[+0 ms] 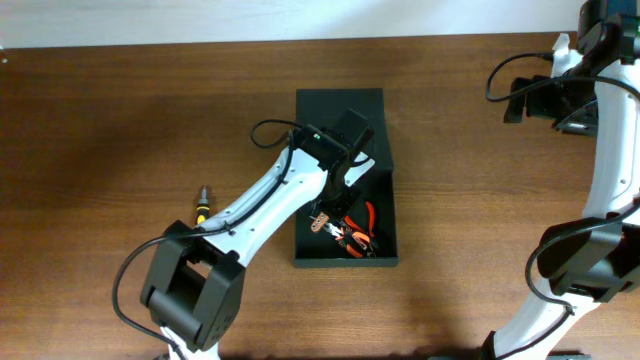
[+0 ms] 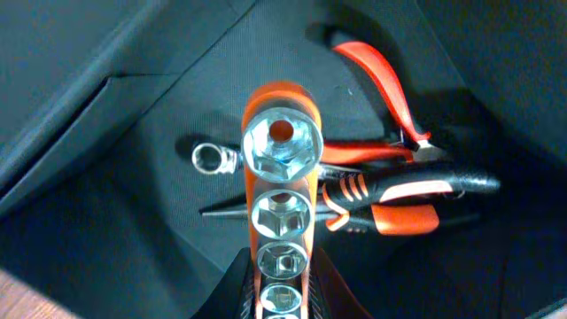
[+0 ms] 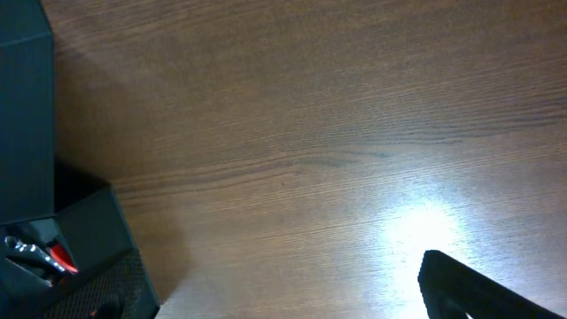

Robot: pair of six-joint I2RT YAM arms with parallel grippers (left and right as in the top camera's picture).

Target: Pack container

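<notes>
Here, your left gripper (image 1: 332,192) is clenched on an orange socket rail (image 2: 282,204), holding it over the open container (image 1: 390,230). The container sits at the middle of the table (image 1: 120,120), its flap lid (image 1: 340,108) laid back on the far side. In the left wrist view the rail carries a row of chrome sockets and rises from between the jaws at the lower edge. Beneath it, on the container's floor, lie orange-handled pliers (image 2: 385,80), a black-and-orange tool (image 2: 416,188) and a ring-ended wrench (image 2: 211,158). A screwdriver (image 1: 202,200) lies on the table well left of the container. Your right gripper (image 1: 515,100) hangs well right of the container; it is wide open and empty.
</notes>
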